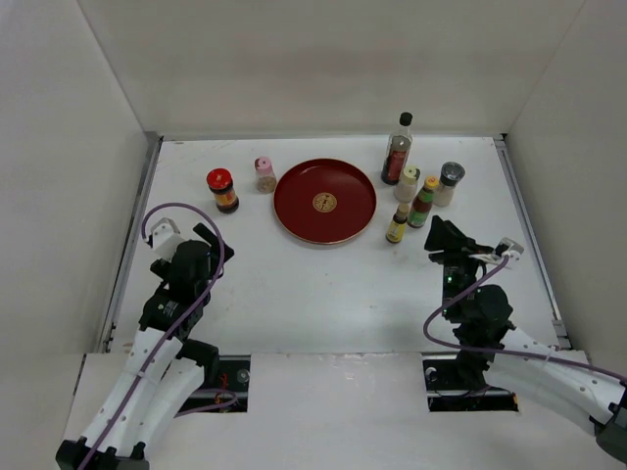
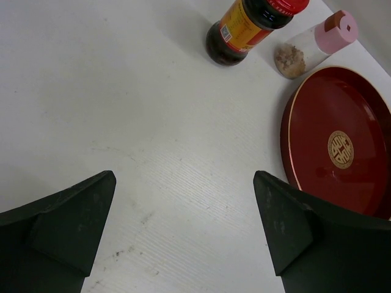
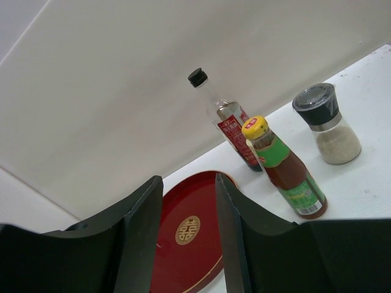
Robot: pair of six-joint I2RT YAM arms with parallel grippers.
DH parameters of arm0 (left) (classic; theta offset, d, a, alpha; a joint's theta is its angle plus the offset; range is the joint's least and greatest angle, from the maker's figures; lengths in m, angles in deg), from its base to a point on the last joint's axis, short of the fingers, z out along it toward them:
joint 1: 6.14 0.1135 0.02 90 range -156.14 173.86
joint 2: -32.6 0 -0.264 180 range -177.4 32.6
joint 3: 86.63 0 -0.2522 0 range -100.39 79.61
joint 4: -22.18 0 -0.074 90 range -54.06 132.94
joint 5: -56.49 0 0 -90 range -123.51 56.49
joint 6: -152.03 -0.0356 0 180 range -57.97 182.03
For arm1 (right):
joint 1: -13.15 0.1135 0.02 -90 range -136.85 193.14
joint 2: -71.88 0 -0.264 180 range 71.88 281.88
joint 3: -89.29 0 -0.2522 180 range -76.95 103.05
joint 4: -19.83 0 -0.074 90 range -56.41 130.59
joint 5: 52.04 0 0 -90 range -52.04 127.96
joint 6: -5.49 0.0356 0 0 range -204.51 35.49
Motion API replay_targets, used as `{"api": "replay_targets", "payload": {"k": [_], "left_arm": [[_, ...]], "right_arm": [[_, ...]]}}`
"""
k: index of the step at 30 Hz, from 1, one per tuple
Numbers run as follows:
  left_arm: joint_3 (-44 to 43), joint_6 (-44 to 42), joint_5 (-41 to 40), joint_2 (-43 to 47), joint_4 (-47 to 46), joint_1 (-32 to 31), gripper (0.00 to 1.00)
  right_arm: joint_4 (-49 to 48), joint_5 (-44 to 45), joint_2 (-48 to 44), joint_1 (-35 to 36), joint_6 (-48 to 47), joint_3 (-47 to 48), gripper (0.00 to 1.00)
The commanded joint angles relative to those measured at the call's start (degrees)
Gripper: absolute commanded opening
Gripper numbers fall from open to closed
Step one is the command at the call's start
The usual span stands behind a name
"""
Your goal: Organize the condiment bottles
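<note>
Bench (image 1: 294, 284): white and matt, with a faint streaked grain and a few dark scuffs. Plain white walls (image 1: 323, 59) on three sides.

Red plate (image 1: 324, 201): round, glossy lacquer, thin gold rim line and a gold round emblem at centre. It sits mid-bench toward the back.

Left of the plate:
- red-capped jar (image 2: 244, 30), squat dark glass with a yellow-orange label, print too small to read
- pink-capped shaker (image 2: 311, 46), clear, with brown powder in the bottom, between the jar and the plate

Right of the plate, a close cluster:
- black-capped bottle (image 3: 217, 113), tall, slim, clear glass, with a red label and dark liquid low down, at the back
- cream-capped bottle (image 1: 407, 184), just in front of it
- grey-capped grinder (image 3: 327, 131), clear body with white grains, at the right
- orange-capped bottle (image 1: 422, 203), red-brown sauce and a green label
- yellow-capped bottle (image 1: 397, 224), smallest and nearest

Left pincer (image 2: 184, 177): black wedge-shaped fingers spread wide, empty, over bare bench near the jar.

Right pincer (image 3: 188, 183): fingers drawn close with a narrow gap, nothing between them, in front of the cluster.
</note>
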Motion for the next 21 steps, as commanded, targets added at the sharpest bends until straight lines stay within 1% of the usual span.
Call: {"api": "replay_targets", "payload": {"k": [1,4,8,11,14,17,19,20,21], "left_arm": [[-0.18,-0.41,-0.46,0.19,-2.05,0.12,1.0],[-0.1,-0.58,-0.72,0.71,-2.92,-0.75,1.0],[0.52,-1.9,-1.61,0.72,-6.96,-1.81,1.0],[-0.18,-4.18,-1.51,-1.3,-9.86,-4.44,1.0],[-1.94,-7.34,-4.06,-3.94,-13.64,-7.08,1.0],[-3.61,-8.58,-6.35,-5.96,-17.07,-8.4,1.0],[-4.83,-10.07,-6.53,-8.59,-19.18,-8.06,1.0],[-5.54,-10.95,-6.01,-10.34,-20.06,-7.44,0.99],[-6.24,-11.65,-5.74,-11.93,-20.85,-7.0,0.86]], "right_arm": [[-1.78,0.67,0.23,-0.15,0.5,0.64,0.46],[-1.52,0.67,0.67,-0.15,0.5,0.81,0.46],[-1.78,0.67,0.49,-0.15,0.58,0.64,0.47],[-1.52,0.59,1.11,-0.15,0.58,0.99,0.47],[-1.78,0.59,1.63,-0.15,0.58,0.99,0.47],[-1.78,0.5,2.51,-0.15,0.58,1.34,0.47],[-1.7,0.5,2.43,-0.15,0.58,1.43,0.48],[-1.52,0.5,2.42,-0.15,0.58,1.51,0.48],[-1.61,0.32,2.42,-0.06,0.58,1.52,0.48]]}}
